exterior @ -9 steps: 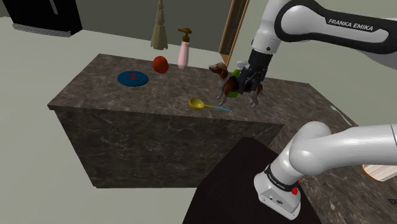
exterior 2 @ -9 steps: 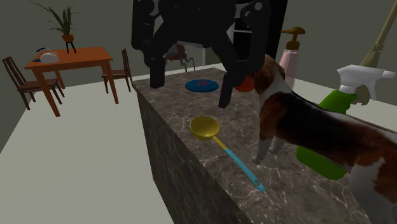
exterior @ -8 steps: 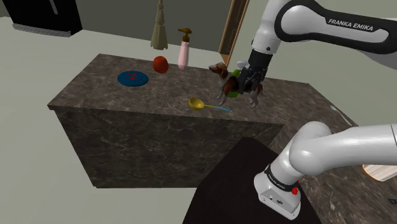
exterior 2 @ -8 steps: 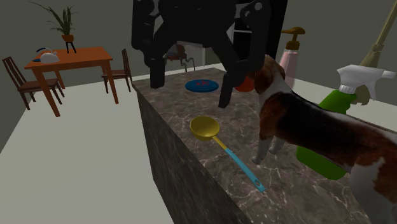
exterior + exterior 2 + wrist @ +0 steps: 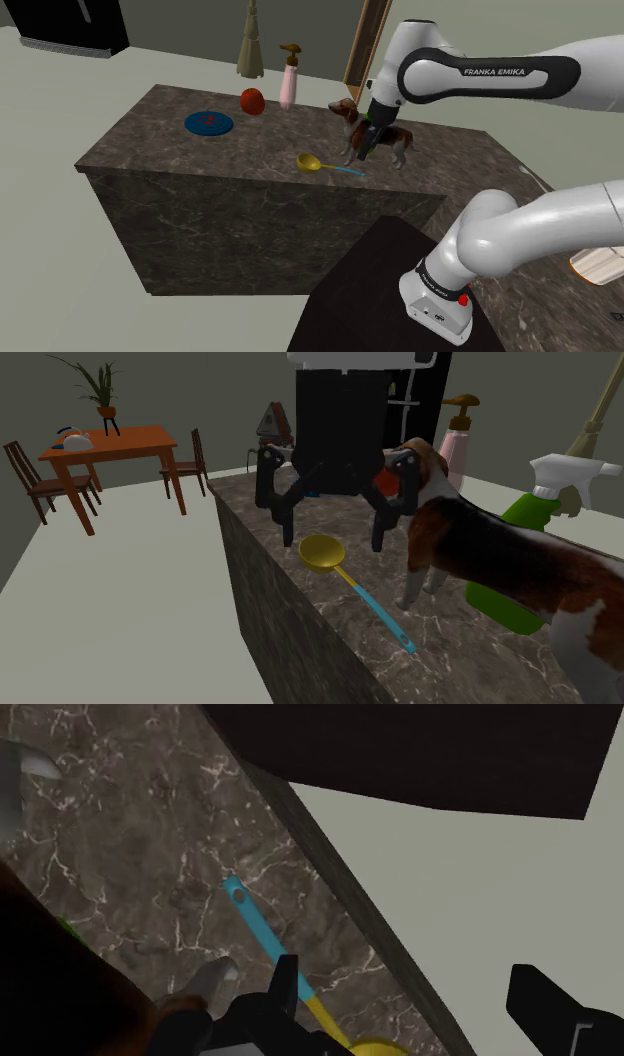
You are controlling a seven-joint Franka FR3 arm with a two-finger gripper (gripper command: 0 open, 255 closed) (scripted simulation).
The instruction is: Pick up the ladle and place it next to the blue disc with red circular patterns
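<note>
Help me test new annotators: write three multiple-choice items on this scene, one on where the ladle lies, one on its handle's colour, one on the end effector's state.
1. Where is the ladle?
A) on the counter, beside the dog figure
B) on the floor
C) inside a sink

2. What colour is the ladle's handle?
A) red
B) blue
C) black

3. What is the end effector doing?
A) shut on the ladle
B) shut on nothing
C) open above the ladle

Answers:
1 A, it lies flat on the counter near its edge, by the dog figure's legs.
2 B, the handle is blue and the bowl yellow.
3 C, its fingers stand apart and the ladle below is untouched.
</note>
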